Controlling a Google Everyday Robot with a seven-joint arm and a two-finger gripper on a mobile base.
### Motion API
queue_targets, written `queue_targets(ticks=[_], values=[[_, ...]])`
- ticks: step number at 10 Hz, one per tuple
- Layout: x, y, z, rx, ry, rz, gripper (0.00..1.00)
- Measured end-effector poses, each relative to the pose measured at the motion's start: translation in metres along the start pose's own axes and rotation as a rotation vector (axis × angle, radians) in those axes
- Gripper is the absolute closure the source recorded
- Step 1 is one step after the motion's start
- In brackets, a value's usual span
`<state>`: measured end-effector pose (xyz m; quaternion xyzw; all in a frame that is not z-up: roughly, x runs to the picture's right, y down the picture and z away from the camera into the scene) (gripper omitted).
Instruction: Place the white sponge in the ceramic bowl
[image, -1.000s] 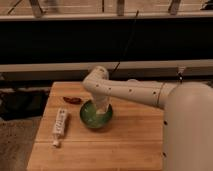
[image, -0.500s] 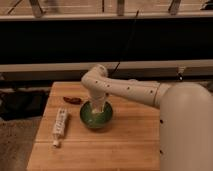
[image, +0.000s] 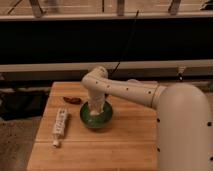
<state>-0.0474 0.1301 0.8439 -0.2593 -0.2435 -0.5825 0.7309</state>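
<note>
A green ceramic bowl (image: 85, 118) stands on the wooden table (image: 125, 145), left of its middle. My arm bends over it from the right, and my gripper (image: 96, 111) points straight down into the bowl. A pale shape sits at the gripper's tip inside the bowl; I cannot tell if it is the white sponge or part of the gripper. A long white patterned object (image: 60, 125) lies flat on the table left of the bowl, apart from it.
A small dark red object (image: 74, 100) lies on the table behind and left of the bowl. My white body (image: 182, 130) fills the right side. The table's left edge drops to a grey floor. A dark wall with rails runs behind.
The arm's elbow has shifted slightly left over the bowl. The gripper stays in the bowl, and the bowl and the other objects have not moved.
</note>
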Motion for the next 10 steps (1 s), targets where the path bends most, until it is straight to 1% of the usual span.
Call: queue_targets(ticks=[5,8,10], values=[[-0.0023,0.0028,0.0021,0.010,-0.003,-0.013,0.23],[-0.0014,0.0037,-0.0040,0.011,-0.004,-0.032,0.23],[-0.0004,0.0068,-0.0063,0.011,-0.004,-0.031,0.20]])
